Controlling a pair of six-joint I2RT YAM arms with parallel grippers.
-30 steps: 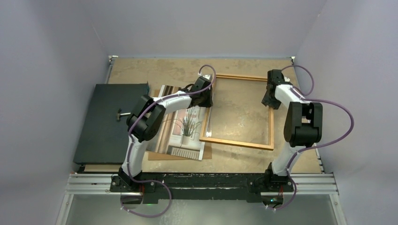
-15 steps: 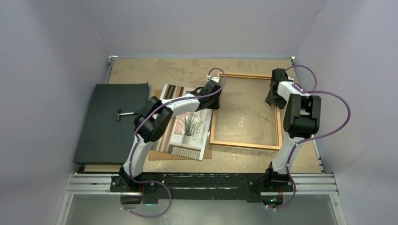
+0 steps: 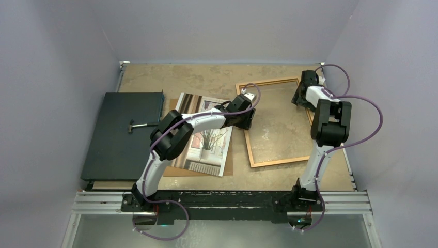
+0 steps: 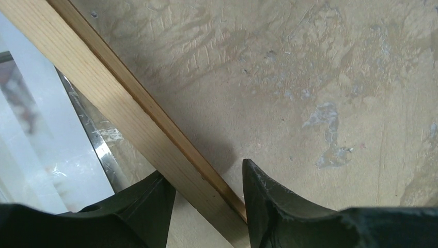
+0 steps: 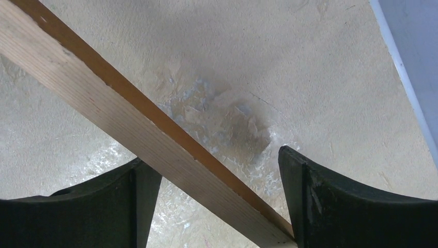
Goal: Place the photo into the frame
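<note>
Counted on the table (image 3: 170, 77): one frame (image 3: 279, 162), one photo (image 3: 206, 142), one brown backing board (image 3: 177, 172), one dark flat box (image 3: 119, 144), and one small grey T-shaped tool (image 3: 135, 125) lying on that box. Also counted two arms and two grippers, with two fingers each.

Found the frame flat on the table, right of centre and skewed to the table edges, its near end lying further right than its far end.

Found the photo face up on the backing board, just left of the frame and outside it. Partly covered by the left arm in the top view; contact with the frame's rail not readable there.

Left gripper (image 4: 204, 188): set on the frame's left rail. One finger (image 4: 144, 209) on each side of the wood, the jaws opening. Logged as straddling the frame.

Right gripper (image 5: 219, 194): astride the right rail near the far right corner. Jaws spread wider than the rail, which crosses slantwise and meets each finger at one spot. Gripped or merely straddled: cannot tell.
</note>
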